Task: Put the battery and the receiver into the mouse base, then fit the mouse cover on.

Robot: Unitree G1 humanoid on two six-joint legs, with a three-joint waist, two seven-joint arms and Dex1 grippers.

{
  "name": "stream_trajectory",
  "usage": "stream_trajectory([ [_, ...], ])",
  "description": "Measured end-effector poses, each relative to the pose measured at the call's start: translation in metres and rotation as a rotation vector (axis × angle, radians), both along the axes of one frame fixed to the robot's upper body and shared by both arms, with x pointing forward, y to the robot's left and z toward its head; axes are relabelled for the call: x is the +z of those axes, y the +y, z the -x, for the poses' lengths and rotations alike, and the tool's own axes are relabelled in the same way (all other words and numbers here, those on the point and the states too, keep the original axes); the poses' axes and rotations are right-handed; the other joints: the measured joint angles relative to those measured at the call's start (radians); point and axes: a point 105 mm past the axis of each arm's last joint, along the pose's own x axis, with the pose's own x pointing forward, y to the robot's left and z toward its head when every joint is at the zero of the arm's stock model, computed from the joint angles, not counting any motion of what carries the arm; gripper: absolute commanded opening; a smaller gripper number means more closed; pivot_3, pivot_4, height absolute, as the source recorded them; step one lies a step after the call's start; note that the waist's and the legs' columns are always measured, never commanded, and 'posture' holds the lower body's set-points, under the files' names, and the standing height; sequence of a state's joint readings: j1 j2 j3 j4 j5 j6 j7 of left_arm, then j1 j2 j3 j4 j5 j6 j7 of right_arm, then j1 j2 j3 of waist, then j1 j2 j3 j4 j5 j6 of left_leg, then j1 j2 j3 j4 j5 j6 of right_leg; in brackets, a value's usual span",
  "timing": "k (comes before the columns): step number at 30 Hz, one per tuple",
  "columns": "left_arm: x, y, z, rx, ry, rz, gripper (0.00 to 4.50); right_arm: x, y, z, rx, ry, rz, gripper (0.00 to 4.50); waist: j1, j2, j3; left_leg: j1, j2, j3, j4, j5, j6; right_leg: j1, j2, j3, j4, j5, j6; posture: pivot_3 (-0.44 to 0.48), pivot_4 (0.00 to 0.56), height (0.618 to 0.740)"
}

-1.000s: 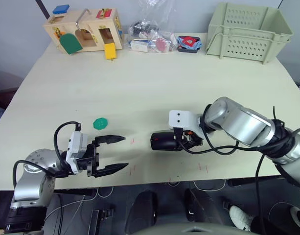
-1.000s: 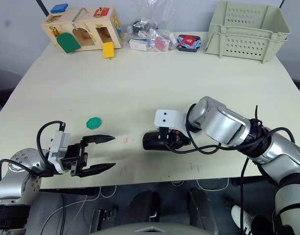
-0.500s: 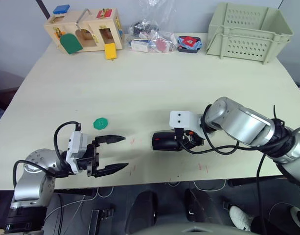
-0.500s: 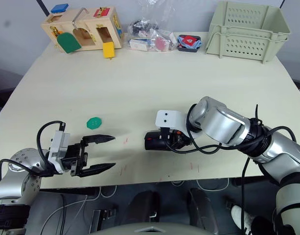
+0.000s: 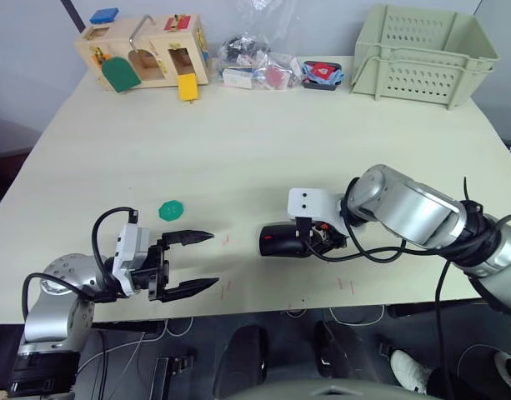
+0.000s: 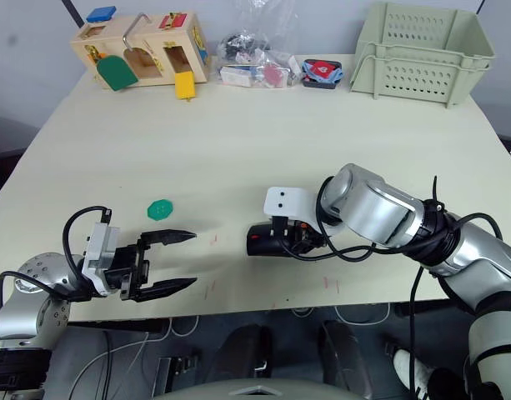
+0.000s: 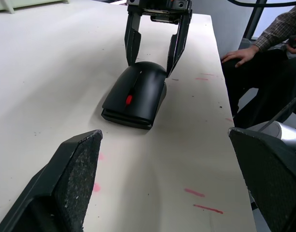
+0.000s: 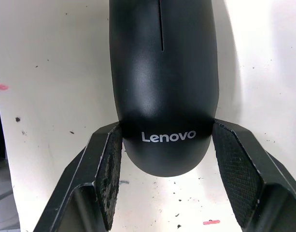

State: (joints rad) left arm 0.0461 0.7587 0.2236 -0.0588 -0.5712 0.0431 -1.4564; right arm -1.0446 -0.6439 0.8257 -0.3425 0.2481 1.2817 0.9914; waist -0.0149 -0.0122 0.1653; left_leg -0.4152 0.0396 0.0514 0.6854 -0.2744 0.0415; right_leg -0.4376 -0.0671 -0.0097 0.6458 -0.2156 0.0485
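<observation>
Mouse cover (image 8: 163, 82), glossy black with a Lenovo logo, sits fitted on the mouse base (image 7: 126, 116) near the front edge of the cream table (image 5: 263, 133). Right gripper (image 8: 162, 174) straddles the mouse's rear end, its 2 black fingers (image 8: 108, 169) closed on the shell, gripping its sides. Left gripper (image 5: 192, 261) hovers well apart to the left, its 2 fingers wide open and empty, pointing toward the mouse. Just beyond it lies a green disc (image 5: 171, 210).

Robot lab: test table (image 5: 263, 125), puzzle box (image 5: 142, 50)
</observation>
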Motion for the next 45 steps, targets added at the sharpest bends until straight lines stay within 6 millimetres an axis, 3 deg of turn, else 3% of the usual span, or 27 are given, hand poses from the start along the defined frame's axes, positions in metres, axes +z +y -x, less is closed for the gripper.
stream_trajectory([
  [45,-0.0025,-0.0020,0.0010,-0.007,0.006,0.002,4.50,-0.0015,0.0010,0.0017,-0.012,0.017,0.034,2.31,0.002,0.000,0.000,0.000,0.000,0.000,0.000,0.000,0.000,0.000,0.000,0.000,0.000,0.000,0.000,0.000,0.150,0.740],
])
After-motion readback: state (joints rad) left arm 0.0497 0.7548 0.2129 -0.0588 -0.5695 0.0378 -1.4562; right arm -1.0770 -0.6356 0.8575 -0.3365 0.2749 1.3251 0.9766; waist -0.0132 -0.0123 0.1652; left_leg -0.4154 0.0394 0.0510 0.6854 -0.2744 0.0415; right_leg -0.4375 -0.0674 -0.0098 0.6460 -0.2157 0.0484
